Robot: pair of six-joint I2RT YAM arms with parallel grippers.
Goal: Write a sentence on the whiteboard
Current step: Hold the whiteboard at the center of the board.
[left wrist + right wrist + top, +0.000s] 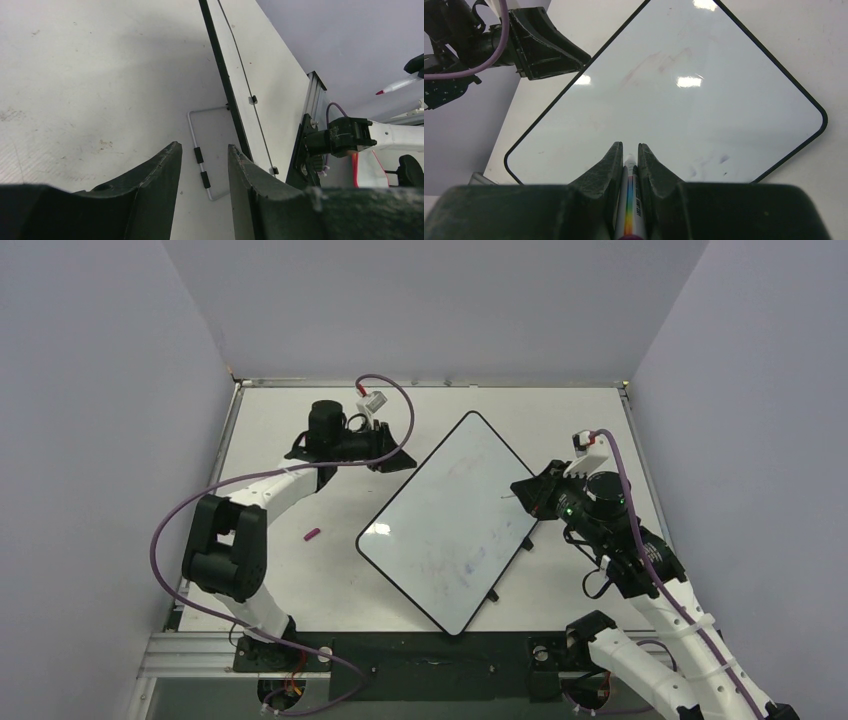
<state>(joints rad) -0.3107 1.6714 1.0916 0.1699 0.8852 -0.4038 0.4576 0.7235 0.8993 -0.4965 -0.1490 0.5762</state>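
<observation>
Evidently the whiteboard (450,525) is a thin, stiff, light panel. It has a glossy white face, a narrow black rim and rounded corners. It lies cornerwise in the middle of the counter (330,580), between the 2 arms. The left wrist view shows it raised off the counter on a bent wire stand (198,155), so it sits tilted rather than flat.

My judgement is that the slick face will take ink easily, but the board may skid or rock under pen pressure. The rim is the place to steady it, never the writing face. No sentence is on it yet, only faint purple smudges (644,70).

The left gripper (202,147) hovers just beside the board's far-left edge. Its jaws are parted with nothing between them.

The right gripper (629,146) is at the board's right edge. Its jaws are clenched on a marker (630,200), a slim, smooth plastic barrel lying lengthwise with its tip pointing out over the board. That barrel could twist in so narrow a pinch.

A small pink cap (312,535) lies on the matte, scuffed counter, well apart from the board.
</observation>
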